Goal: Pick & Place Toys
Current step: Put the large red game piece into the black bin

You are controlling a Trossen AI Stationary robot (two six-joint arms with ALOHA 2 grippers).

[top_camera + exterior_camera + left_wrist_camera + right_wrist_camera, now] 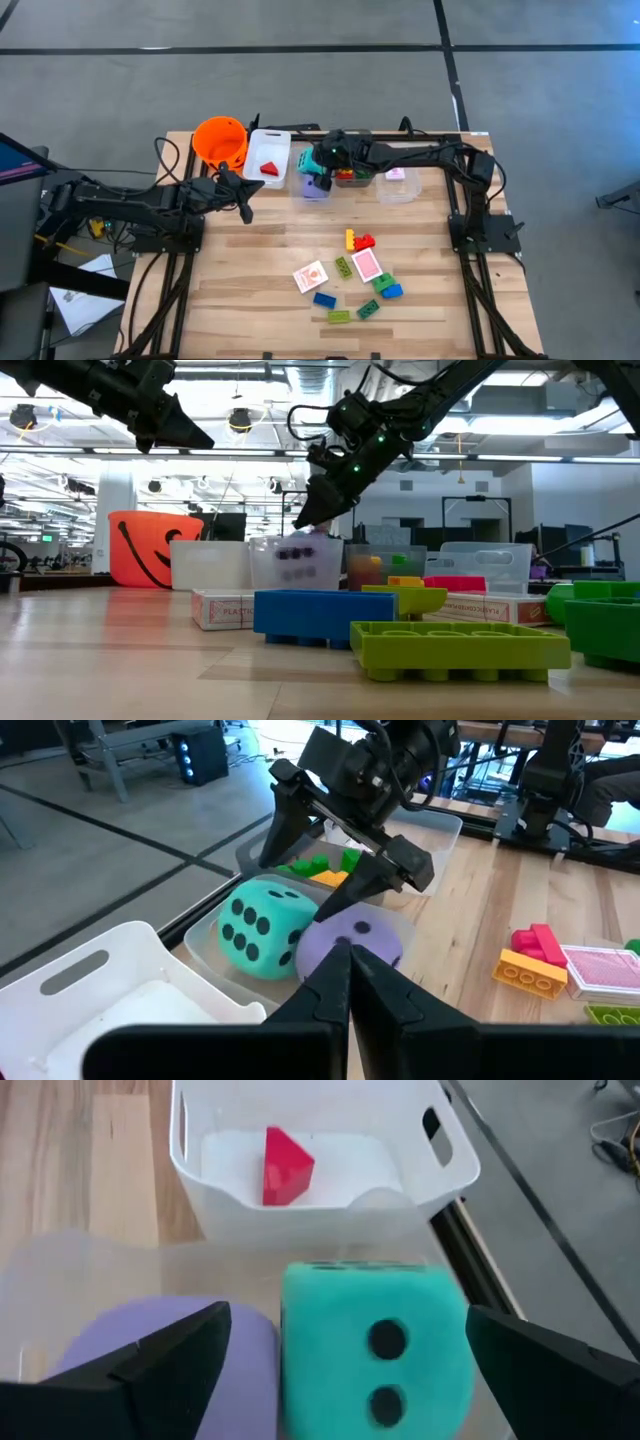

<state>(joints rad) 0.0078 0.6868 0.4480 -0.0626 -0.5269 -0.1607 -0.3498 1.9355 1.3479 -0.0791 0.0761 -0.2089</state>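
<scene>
Teal die (372,1350) sits between right hand's (340,1365) spread fingers.

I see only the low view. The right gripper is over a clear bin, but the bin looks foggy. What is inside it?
Observer: A teal die and a purple die, side by side in that clear bin.
Operator: Does the right gripper hold one of them?
Observer: No. The right gripper stands open above the dice, touching neither.
Operator: Is the bin next to it empty?
Observer: The white bin holds one red wedge.
Operator: Where is the left gripper?
Observer: The left gripper is shut, hanging in front of the orange bucket.
</scene>
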